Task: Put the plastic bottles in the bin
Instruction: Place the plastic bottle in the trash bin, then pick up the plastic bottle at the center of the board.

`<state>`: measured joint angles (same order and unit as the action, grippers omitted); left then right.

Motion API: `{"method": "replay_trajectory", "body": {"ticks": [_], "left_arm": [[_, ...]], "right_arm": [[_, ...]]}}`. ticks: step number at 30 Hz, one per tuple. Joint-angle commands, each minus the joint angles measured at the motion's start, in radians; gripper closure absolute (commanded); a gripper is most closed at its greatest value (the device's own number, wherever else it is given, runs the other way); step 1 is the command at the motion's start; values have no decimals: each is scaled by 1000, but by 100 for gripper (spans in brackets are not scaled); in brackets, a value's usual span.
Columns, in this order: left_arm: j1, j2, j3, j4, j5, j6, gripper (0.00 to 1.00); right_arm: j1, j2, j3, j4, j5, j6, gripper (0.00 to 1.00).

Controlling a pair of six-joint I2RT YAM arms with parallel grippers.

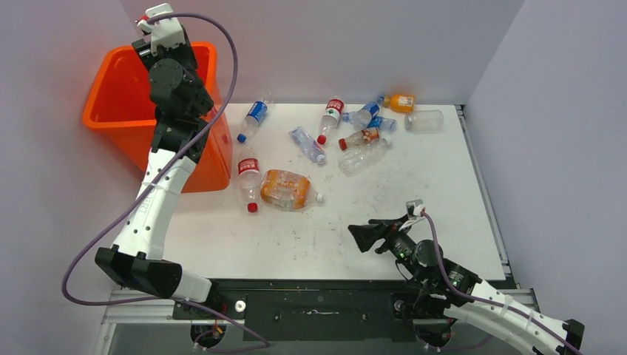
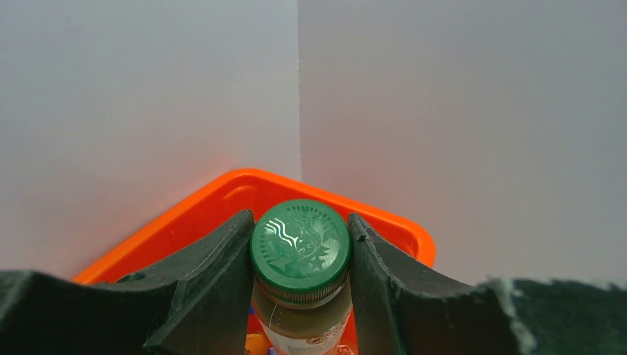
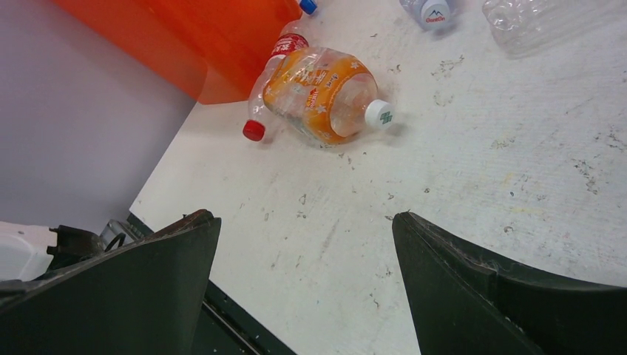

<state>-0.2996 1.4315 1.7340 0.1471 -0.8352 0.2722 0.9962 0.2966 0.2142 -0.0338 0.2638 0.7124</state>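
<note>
Left wrist view: left gripper (image 2: 300, 259) clamps the green-capped bottle (image 2: 299, 242) at its stiff neck — likely light, slick; right gripper (image 3: 304, 222) gapes empty.

The bin (image 1: 214, 159) is glossy orange plastic; the bottles (image 1: 288, 188) clear, shiny plastic; the white tabletop (image 1: 414, 177) matt, scuffed and speckled.

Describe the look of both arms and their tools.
Left arm and right arm: white link shells, black joints, a purple cable looping along each. Left tool and right tool: two matte black wedge-shaped fingers with rough edges.
</note>
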Motion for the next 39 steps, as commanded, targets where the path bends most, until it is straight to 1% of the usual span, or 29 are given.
{"method": "replay_trajectory", "body": {"ticks": [1,2,3,4,5,6,9,10,13,15,18,20,23,25,27,29,33,35,37,39], "left_arm": [[51,4,-11,14,0,-123,99],[58,7,-20,0,6,-144,89],[60,8,-23,-11,12,-155,73],[62,8,-23,-21,20,-158,57],[60,5,-19,-30,31,-169,36],[56,-6,-12,-35,35,-179,24],[16,-45,17,-30,53,-175,0],[-11,-65,25,-24,63,-157,3],[-150,-129,25,0,105,-77,4],[-252,-183,7,-47,172,-57,4],[-375,-271,-49,-222,344,-106,4],[-422,-305,-86,-368,466,-173,4],[-444,-342,-194,-554,642,-255,4],[-445,-377,-303,-616,725,-306,4],[-447,-412,-422,-634,790,-320,4],[-447,-450,-562,-621,827,-327,4],[-447,-522,-760,-549,878,-349,4],[-446,-558,-841,-496,891,-360,4],[-444,-592,-903,-448,886,-373,4],[-443,-621,-948,-416,860,-390,4]], "right_arm": [[4,-36,-3,50,-31,-31,10],[3,-41,-1,44,-32,-33,10],[4,-48,1,38,-32,-37,10],[4,-52,5,37,-33,-39,10],[4,-54,8,8,-35,-42,10],[3,-58,13,-7,-34,-46,10],[3,-62,28,-27,-23,-60,10],[3,-60,37,-30,-18,-65,10],[4,-35,55,-29,17,-72,10],[4,-5,67,-22,59,-68,10],[4,43,92,-2,98,-87,10],[4,91,128,-10,76,-147,10],[3,219,192,-22,35,-213,10],[4,319,225,-6,18,-238,10],[4,413,256,17,15,-251,10],[4,511,277,42,26,-257,10],[0,665,302,143,52,-248,10],[-17,731,300,211,35,-224,10],[-64,798,293,296,-28,-178,9],[-166,865,271,429,-149,-100,7]]}}
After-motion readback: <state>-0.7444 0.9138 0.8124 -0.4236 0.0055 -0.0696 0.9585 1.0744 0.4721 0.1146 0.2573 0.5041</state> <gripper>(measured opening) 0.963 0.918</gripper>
